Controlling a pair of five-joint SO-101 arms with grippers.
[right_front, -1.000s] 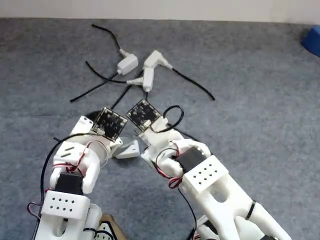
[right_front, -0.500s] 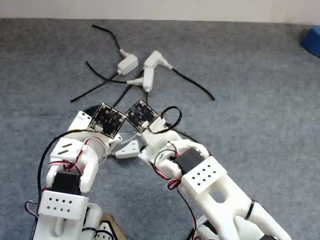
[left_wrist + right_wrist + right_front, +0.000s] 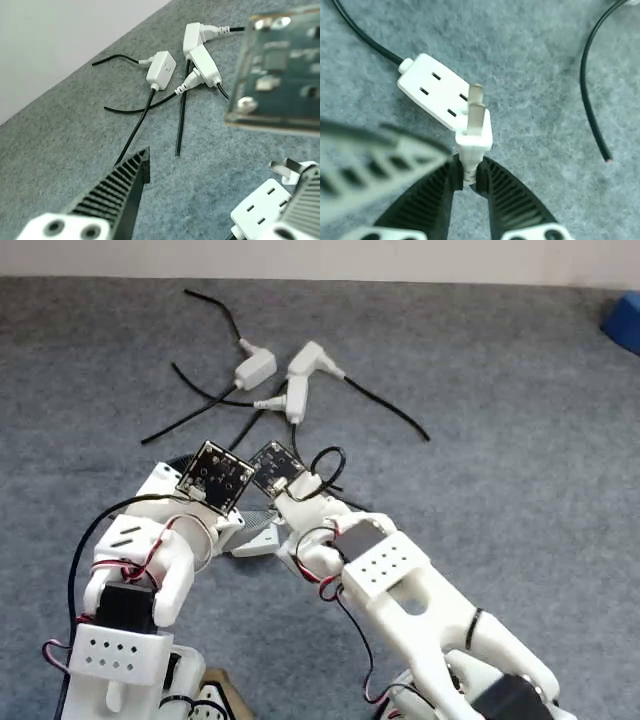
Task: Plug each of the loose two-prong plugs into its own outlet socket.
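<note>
My right gripper (image 3: 468, 167) is shut on the body of a white two-prong plug (image 3: 474, 131). Its prongs hover just above the slotted face of a white outlet block (image 3: 432, 90) lying on the grey carpet. The same block (image 3: 260, 210) lies well below my open left gripper (image 3: 227, 165), with the held plug's prongs (image 3: 287, 167) just above it. From above, both wrists crowd over the block (image 3: 258, 538). Three more white plug and socket pieces on black cords (image 3: 255, 367) (image 3: 312, 358) (image 3: 290, 398) lie farther back.
Loose black cords (image 3: 390, 410) (image 3: 190, 415) trail across the grey carpet around the far pieces. A blue object (image 3: 625, 322) sits at the far right edge. Open carpet stretches to the right of the arms.
The right arm has moved down with its plug, closing in on the outlet block. The left arm has edged slightly away from the table's near edge. The far plugs have stayed put.
</note>
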